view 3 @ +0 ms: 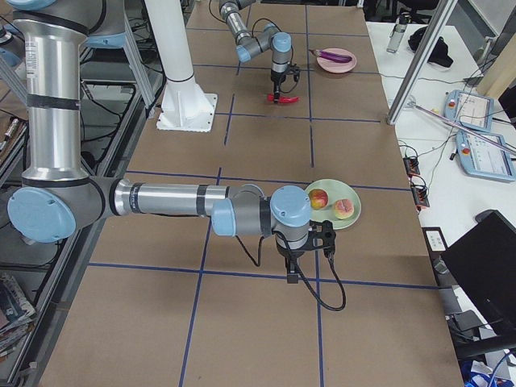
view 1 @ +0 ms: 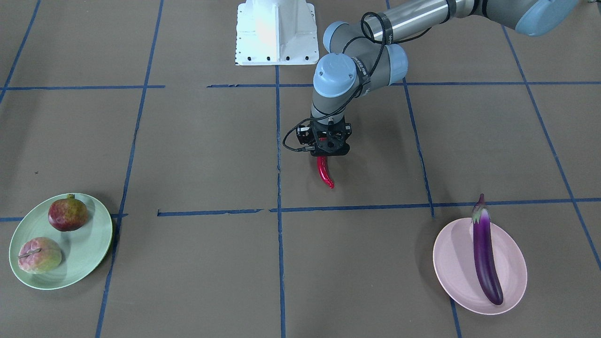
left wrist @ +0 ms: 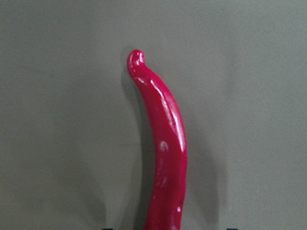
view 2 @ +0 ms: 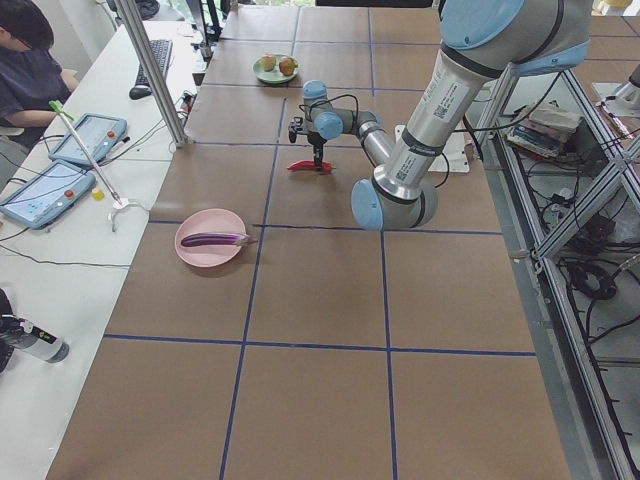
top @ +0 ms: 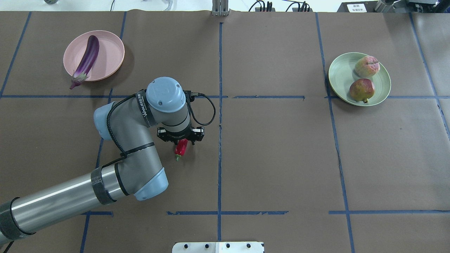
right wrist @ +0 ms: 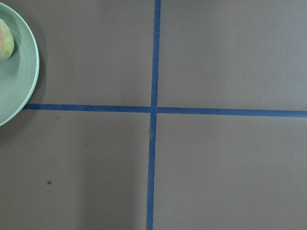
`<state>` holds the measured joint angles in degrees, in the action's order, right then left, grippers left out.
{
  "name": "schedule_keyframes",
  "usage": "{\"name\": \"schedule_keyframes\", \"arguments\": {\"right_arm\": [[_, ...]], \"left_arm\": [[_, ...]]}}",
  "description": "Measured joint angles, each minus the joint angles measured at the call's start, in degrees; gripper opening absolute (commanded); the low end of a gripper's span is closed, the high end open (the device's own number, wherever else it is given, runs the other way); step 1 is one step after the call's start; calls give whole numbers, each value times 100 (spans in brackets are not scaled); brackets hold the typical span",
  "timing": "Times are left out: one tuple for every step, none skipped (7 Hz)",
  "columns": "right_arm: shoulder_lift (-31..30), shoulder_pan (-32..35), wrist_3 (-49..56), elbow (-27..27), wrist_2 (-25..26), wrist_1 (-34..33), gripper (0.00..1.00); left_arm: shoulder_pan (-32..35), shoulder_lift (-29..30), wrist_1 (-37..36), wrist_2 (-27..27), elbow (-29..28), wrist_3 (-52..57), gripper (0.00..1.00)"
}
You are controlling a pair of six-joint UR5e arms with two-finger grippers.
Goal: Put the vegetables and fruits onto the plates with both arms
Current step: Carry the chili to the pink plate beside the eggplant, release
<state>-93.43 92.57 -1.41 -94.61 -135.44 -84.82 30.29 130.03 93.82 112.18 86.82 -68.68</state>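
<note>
While the left gripper (view 1: 327, 149) is clamping the chili pepper (view 1: 325, 172) mid-table, three items are already sitting plated: eggplant (view 1: 486, 251) on the pink plate (view 1: 450, 267), pomegranate (view 1: 67, 214) and peach on the green plate (view 1: 87, 251), at opposite far corners. Right gripper (view 3: 295, 262): empty above the table; open or closed, cannot tell. Brown paper, blue tape (view 1: 278, 244) covering the table.

Chili (left wrist: 165, 143) glossy, smooth. Eggplant (view 1: 486, 253) shiny. Plates (view 1: 89, 249) matte, probably plastic. Table (top: 274, 151) dull brown paper, blue tape lines. Arm (top: 52, 202) brushed metal.
</note>
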Motion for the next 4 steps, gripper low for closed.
{"name": "schedule_keyframes", "arguments": {"right_arm": [[0,-1,0,1,0,0,100],[-1,-2,0,3,0,0,100],[-5,-2,0,4,2,0,100],[-7,-2,0,4,6,0,100]], "left_arm": [[84,-2,-31,11,14,21,0],[316,-3,-42,130,29,47,0],[741,-10,-41,419,30,89,0],[1255,-16,-53,700,-33,264,0]]}}
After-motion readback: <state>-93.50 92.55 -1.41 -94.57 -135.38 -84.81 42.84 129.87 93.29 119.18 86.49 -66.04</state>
